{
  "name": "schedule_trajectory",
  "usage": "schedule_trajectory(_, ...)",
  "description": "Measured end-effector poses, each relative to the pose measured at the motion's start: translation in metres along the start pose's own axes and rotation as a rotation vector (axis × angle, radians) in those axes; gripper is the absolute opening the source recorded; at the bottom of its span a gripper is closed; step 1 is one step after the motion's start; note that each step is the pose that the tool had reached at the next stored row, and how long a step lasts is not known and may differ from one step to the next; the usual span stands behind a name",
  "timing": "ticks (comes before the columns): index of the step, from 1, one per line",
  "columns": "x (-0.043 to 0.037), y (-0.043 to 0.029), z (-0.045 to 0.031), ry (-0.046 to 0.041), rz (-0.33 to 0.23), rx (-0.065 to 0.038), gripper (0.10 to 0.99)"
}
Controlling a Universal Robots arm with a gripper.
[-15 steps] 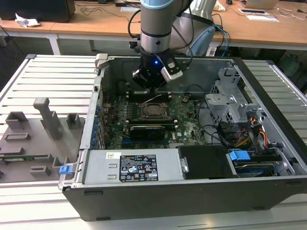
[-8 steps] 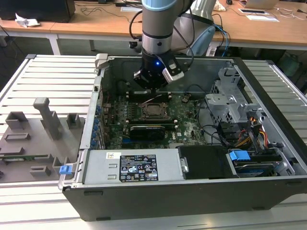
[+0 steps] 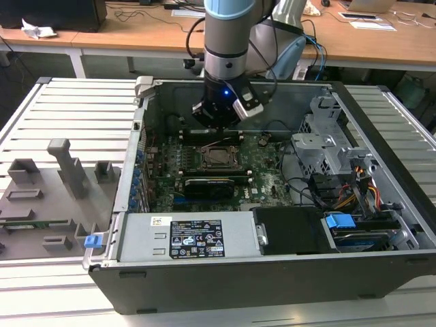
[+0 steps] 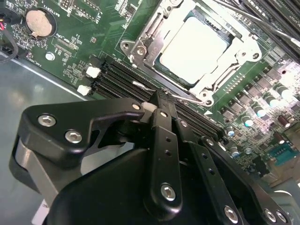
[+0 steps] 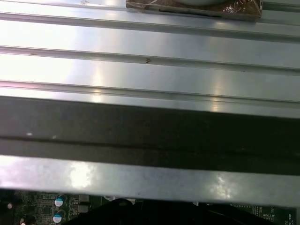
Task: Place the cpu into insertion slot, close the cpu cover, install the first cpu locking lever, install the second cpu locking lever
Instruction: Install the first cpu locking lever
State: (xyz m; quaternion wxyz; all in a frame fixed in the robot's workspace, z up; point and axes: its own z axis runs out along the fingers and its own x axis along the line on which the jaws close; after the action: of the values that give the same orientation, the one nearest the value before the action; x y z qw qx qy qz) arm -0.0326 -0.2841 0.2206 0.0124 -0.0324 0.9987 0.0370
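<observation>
Black pincer linkages fill the near part of the second wrist view for you: your pincer [image 4: 157, 101] has its fingers [image 4: 161, 110] pressed together at the tip, right at the end of a thin wire lever [image 4: 154, 90] that runs along the socket's edge. Whether they actually pinch that wire, you cannot tell from here.

Just beyond the fingertips sits the slot [image 4: 187, 51], with the cpu [image 4: 194, 49] already lying flat inside it, its pale metal face showing through the opening of the cover [image 4: 241, 47]. That cover lies down over the chip (the frame looks flat on all visible sides). Long black memory slots [image 4: 117, 77] run between the fingertips and the socket.

From the exterior view, your pincer [image 3: 219, 122] hangs low inside the open case [image 3: 225, 272], directly above the far edge of the slot [image 3: 219, 157] on the green board [image 3: 266, 177]. Beside the case, on the exterior view's left, a grey fixture [image 3: 54, 197] rests on the slatted table [image 3: 75, 109].
</observation>
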Motion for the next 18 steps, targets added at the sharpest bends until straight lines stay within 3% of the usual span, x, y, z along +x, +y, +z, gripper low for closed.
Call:
schedule_trajectory(10, -0.0097, -0.0003, 0.0072, 0.0000, 0.000, 0.000, 0.106)
schedule_trajectory(18, -0.0121, -0.0009, 0.0133, 0.0001, 0.000, 0.001, 0.106)
